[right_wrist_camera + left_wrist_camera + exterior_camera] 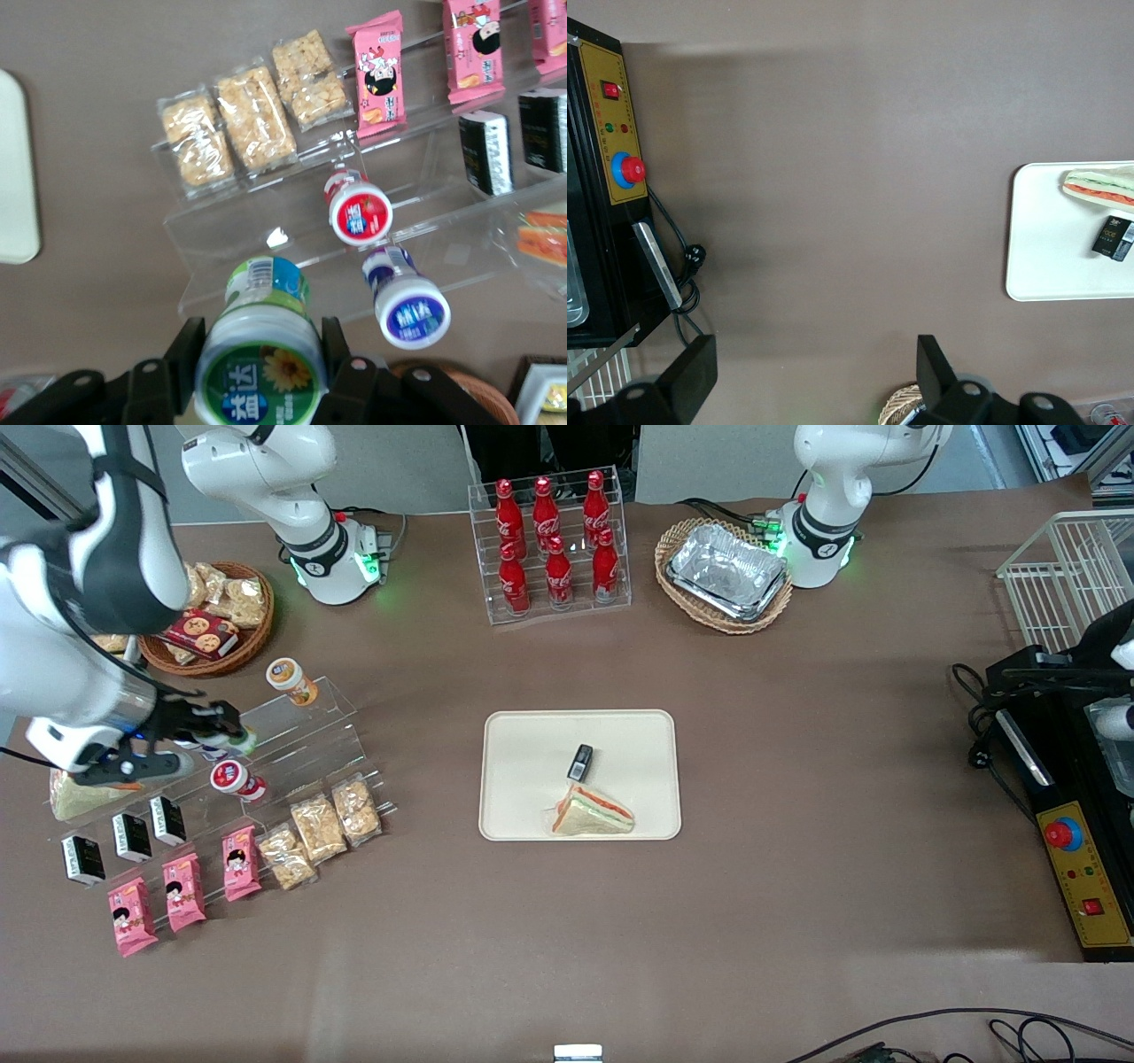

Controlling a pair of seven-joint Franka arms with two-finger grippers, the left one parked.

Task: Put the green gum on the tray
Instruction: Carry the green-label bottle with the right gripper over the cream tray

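— Where is the green gum (259, 359)?

— Between my fingers (184, 352). My tool (232, 737) is closed on its sides just under the green-rimmed lid, and holds it over the upper steps of the clear stepped rack (306, 748) at my working arm's end of the tabletop (797, 779).

— What sits near it?

— On the rack's steps close to it lie a blue-lidded bottle (406, 297) and a red-lidded bottle (357, 206). An orange-lidded bottle (291, 680) stands on the top step, farther from the front camera. Lower steps carry crumbly snack bags (252, 115), pink packets (379, 73) and small black packs (485, 152).

— And the tray (523, 779)?

— Well apart from my tool, toward the middle of the tabletop. It holds a wrapped sandwich (591, 812) and a small dark pack (580, 762) just beside it.
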